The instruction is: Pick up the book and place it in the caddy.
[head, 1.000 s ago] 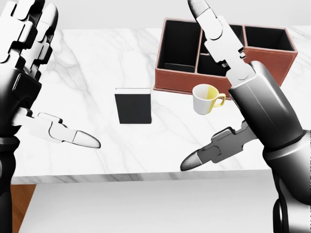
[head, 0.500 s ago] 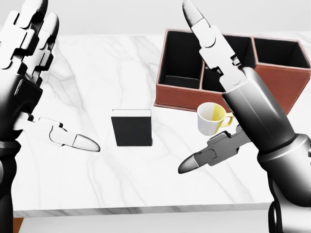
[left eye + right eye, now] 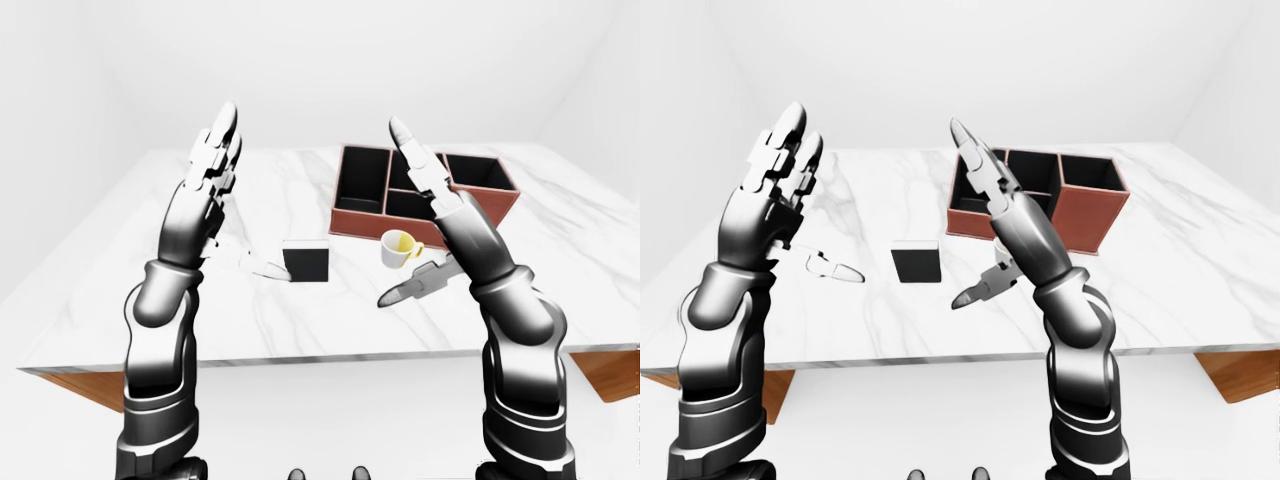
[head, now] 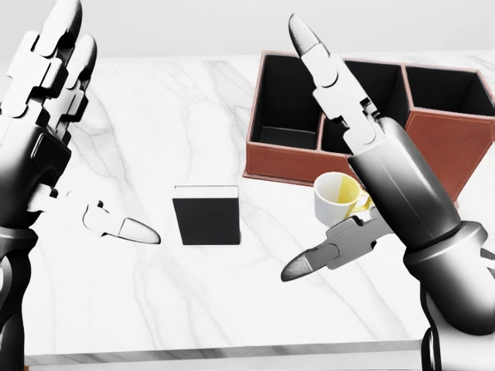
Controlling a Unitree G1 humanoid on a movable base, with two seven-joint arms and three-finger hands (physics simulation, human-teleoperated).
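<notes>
Count: one book (image 4: 206,215), one caddy (image 4: 286,164), one mug (image 4: 335,195), one table (image 4: 139,301), two hands.
Book: black cover, squarish, with a thin pale edge along its top side in the head view; it appears to stand upright on the marble top.
Book position: near the middle of the table in the head view, left of the mug, below and left of the caddy; apart from both, and touched by neither hand.
Caddy: reddish-brown walls, dark inside, three compartments visible; sits toward the upper right of the table. The leftmost compartment looks empty.
Mug: white outside, yellow inside, handle on its right; stands just below the caddy's lower wall, partly covered by the right arm in the head view.
Left hand (image 4: 46,116): raised above the table left of the book, fingers (image 4: 54,54) stretched upward, thumb pointing toward the book; spread wide, holding nothing.
Right hand (image 4: 348,124): raised over the caddy and mug, fingers extended upward, thumb low and pointing left; released, empty.
In the way: the right forearm hides part of the caddy's middle compartment and the mug's right side.
</notes>
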